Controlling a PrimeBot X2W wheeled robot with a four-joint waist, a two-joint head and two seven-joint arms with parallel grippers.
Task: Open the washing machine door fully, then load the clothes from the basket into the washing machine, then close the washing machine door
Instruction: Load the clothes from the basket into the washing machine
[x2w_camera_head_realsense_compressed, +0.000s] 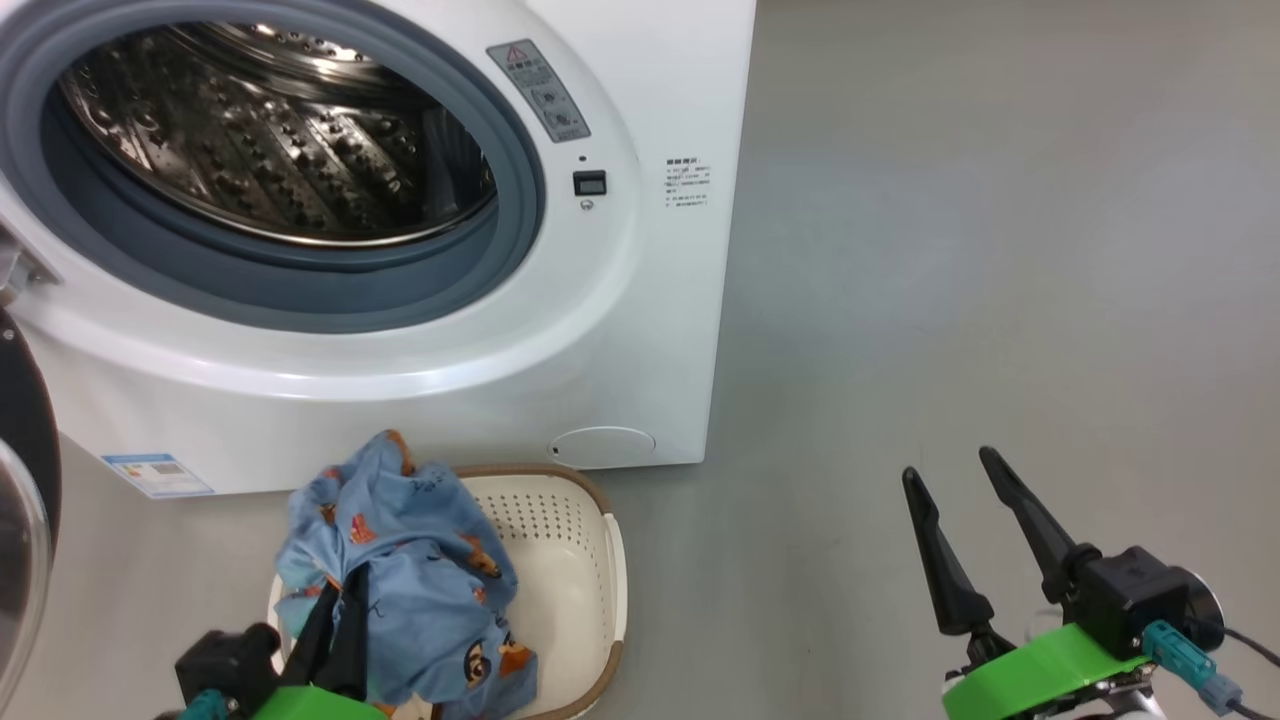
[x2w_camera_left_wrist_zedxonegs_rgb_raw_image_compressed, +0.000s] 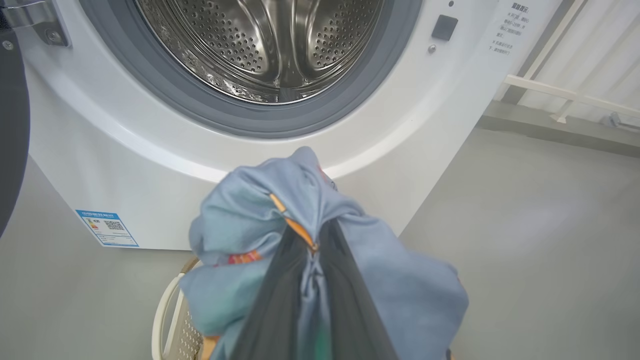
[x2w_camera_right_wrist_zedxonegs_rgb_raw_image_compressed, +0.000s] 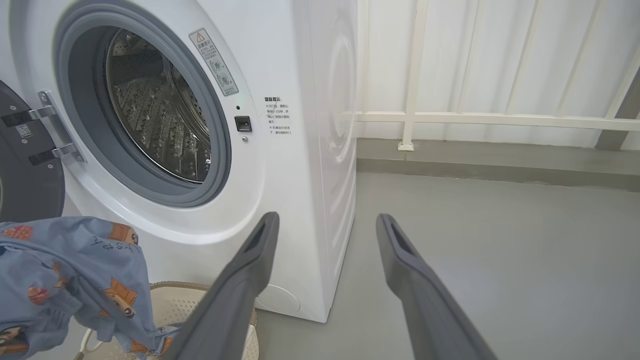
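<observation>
Pinching light-blue cartoon-printed fabric clothes (x2w_camera_head_realsense_compressed: 420, 560) in left gripper (x2w_camera_head_realsense_compressed: 347, 585), above cream perforated plastic basket (x2w_camera_head_realsense_compressed: 590, 560). Next, likely straight to twelve o'clock, into white boxy washing machine (x2w_camera_head_realsense_compressed: 640, 300)'s steel drum (x2w_camera_head_realsense_compressed: 280, 140). With right gripper (x2w_camera_head_realsense_compressed: 948, 463) spread, empty, farther off at three o'clock.

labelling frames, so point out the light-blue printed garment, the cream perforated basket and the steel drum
light-blue printed fabric garment (x2w_camera_head_realsense_compressed: 430, 590), head view, middle of the bunched cloth
cream perforated plastic basket (x2w_camera_head_realsense_compressed: 580, 560), head view, bare inner wall
steel perforated drum (x2w_camera_left_wrist_zedxonegs_rgb_raw_image_compressed: 260, 45), left wrist view, inner wall

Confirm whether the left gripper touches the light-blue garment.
Touching. Left wrist view shows the left gripper shut on the light-blue garment, fabric pinched between its jaws.
</observation>
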